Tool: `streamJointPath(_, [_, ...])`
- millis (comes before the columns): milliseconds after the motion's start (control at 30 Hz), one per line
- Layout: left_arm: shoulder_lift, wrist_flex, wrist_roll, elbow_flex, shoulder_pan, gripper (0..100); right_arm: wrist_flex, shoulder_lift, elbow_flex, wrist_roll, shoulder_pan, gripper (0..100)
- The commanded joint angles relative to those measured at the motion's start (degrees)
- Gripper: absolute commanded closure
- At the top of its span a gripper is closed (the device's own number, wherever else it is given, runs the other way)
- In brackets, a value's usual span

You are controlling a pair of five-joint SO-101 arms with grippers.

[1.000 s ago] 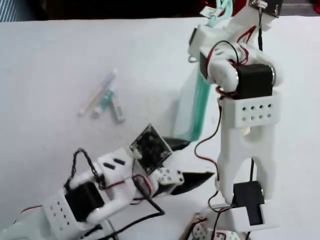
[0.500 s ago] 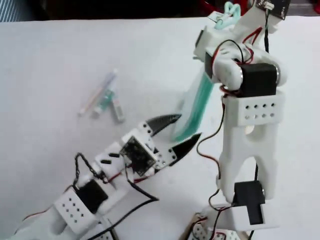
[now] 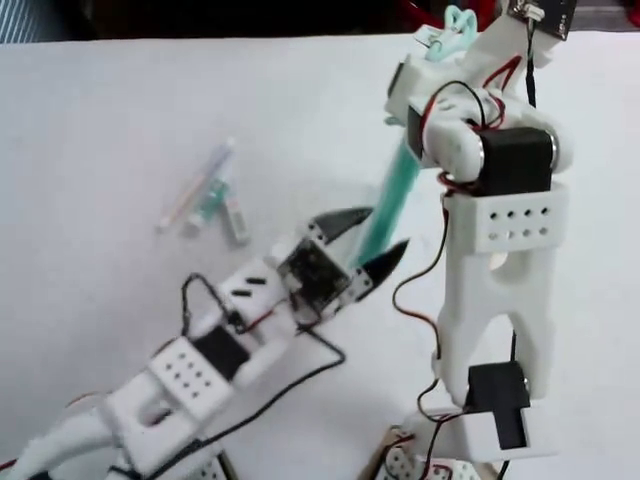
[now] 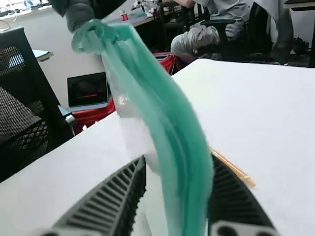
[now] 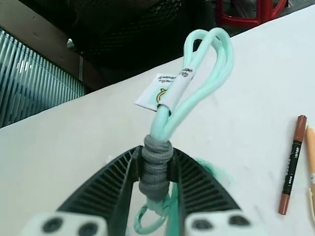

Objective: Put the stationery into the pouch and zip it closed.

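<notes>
A translucent green pouch (image 3: 392, 195) hangs edge-on above the white table (image 3: 110, 110). Its mint cord loop (image 3: 452, 22) is at the top, where my right gripper (image 5: 156, 152) is shut on the grey knot (image 5: 155, 167) of that cord (image 5: 206, 54). My left gripper (image 3: 388, 228) stands open with its black fingers on either side of the pouch's lower end. In the left wrist view the pouch (image 4: 167, 128) runs up between the two fingers (image 4: 118, 196). Several pens (image 3: 205, 195) lie together on the table to the left of the pouch.
The right arm's white body (image 3: 495, 260) stands upright at the right, with red and black cables. In the right wrist view a brown pen (image 5: 290, 164) and an orange one (image 5: 310, 162) lie on the table. Chairs and a dark floor sit beyond the far table edge.
My left gripper has swung up and right from the front of the table and now straddles the pouch's lower end. The pouch was lifted slightly and turned more edge-on.
</notes>
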Motion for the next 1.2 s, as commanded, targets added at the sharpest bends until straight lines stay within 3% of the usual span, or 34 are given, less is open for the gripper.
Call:
streamJointPath(0, [10.7,-4.7,4.3,-5.5,-2.9,80,1.4,-0.4,-0.6,0.0,0.0,97.8])
streamJointPath(400, [8.8,-5.7,4.1,-2.5,-5.8,80,1.7,-0.1,-0.5,0.1,4.6,97.8])
streamJointPath(667, [9.0,-5.8,4.1,-1.1,-1.2,80,2.2,-0.2,0.1,0.2,8.4,97.8])
streamJointPath(867, [11.7,-6.5,4.1,-3.7,-2.6,80,2.1,-0.3,2.6,0.2,9.2,97.8])
streamJointPath(1033, [19.6,-6.5,1.0,-7.8,-3.8,99,2.1,-0.7,2.5,0.6,9.9,97.8])
streamJointPath(1167, [18.7,-6.0,-6.8,-7.9,-6.4,98,1.7,-0.8,2.1,4.9,13.1,98.0])
